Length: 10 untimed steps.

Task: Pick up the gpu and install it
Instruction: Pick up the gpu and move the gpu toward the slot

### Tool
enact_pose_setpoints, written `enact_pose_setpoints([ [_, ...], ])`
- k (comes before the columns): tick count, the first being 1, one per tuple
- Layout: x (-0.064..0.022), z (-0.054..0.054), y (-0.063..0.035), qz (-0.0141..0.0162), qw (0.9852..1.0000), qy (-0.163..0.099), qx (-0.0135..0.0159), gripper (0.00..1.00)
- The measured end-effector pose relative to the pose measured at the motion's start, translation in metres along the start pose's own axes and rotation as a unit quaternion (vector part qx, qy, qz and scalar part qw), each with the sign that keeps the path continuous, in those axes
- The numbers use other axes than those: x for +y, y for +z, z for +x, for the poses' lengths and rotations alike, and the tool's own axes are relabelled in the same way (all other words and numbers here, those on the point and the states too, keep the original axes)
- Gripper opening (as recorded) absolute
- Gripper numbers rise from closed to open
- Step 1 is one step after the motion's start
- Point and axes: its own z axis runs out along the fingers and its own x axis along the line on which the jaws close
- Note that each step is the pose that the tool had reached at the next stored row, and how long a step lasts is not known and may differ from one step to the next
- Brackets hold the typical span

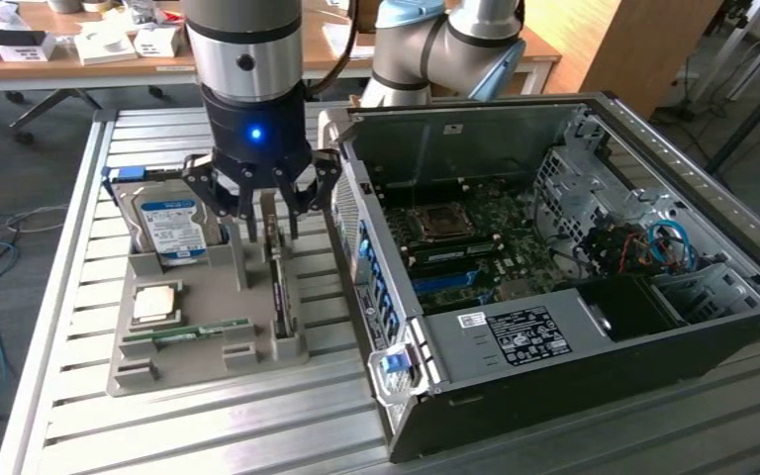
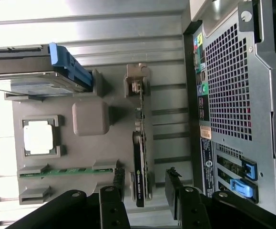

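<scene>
The gpu [image 2: 140,162], a thin dark circuit card, stands on edge in a slot of the grey moulded plastic tray [image 1: 182,361]. Its near end lies between the black jaws, which are spread apart and straddle it, closer to one fingertip [image 2: 119,183] than the other, with a gap showing on each side. In the wrist view the card is seen edge-on, so its face and bracket are hard to make out. In the exterior view its upper end shows between the jaws. Whether the fingertips have reached the card's level I cannot tell. The grey robot arm [image 1: 245,49] points straight down over the tray, on the slatted metal table [image 1: 222,426], between the boxy silver hard drive with a blue-white label [image 1: 175,230] and the open black computer case [image 1: 552,287].
</scene>
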Motion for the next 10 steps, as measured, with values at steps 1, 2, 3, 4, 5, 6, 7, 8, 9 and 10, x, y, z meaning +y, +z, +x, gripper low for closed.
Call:
enact_pose_setpoints([
  [1,-0.0001,0.0,0.0014,0.0,1.0,0.0,0.0,0.47],
  [2,-0.0001,0.0,0.003,0.0,1.0,0.0,0.0,0.47],
  [3,-0.0002,0.0,0.0046,0.0,1.0,0.0,0.0,0.47],
  [4,-0.0003,0.0,0.0065,0.0,1.0,0.0,0.0,0.47],
  [5,-0.0004,0.0,0.0082,0.0,1.0,0.0,0.0,0.47],
  [6,-0.0004,0.0,0.0098,0.0,1.0,0.0,0.0,0.47],
  [7,-0.0005,0.0,0.0111,0.0,1.0,0.0,0.0,0.47],
  [8,-0.0005,0.0,0.012,0.0,1.0,0.0,0.0,0.47],
  [9,-0.0006,0.0,0.0121,0.0001,1.0,0.0,0.0,0.47],
  [10,-0.0006,0.0,0.0121,0.0001,1.0,0.0,0.0,0.47],
])
